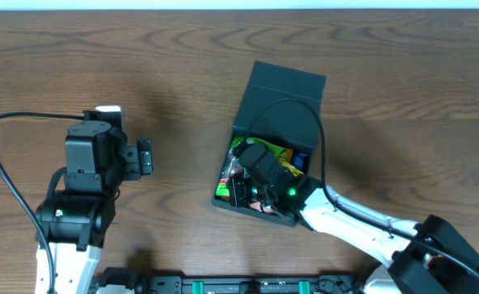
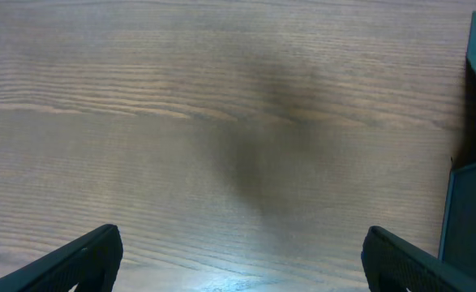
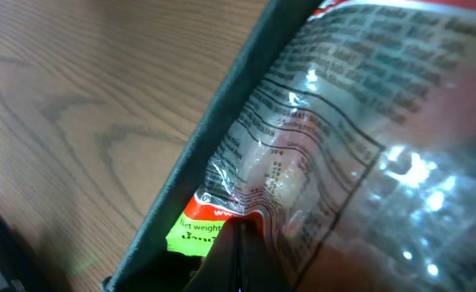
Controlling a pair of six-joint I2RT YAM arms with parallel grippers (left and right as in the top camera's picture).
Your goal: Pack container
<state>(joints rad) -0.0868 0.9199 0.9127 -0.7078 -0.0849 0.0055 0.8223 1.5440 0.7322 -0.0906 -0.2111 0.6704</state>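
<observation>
1 container (image 1: pixel 280 82), left gripper (image 1: pixel 145 155), right gripper (image 1: pixel 246 175)

Packets (image 1: pixel 289 157) inside container (image 1: pixel 286 88) on table (image 1: pixel 141 65)

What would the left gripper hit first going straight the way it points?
Probably the bare table; nothing else shows ahead of the left gripper, and the container lies off to one side.

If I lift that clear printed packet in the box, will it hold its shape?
Probably not: the packet is thin, creased film, so likely floppy. Its glossy surface may slip when pinched. It looks light; the container should stay put.
</observation>
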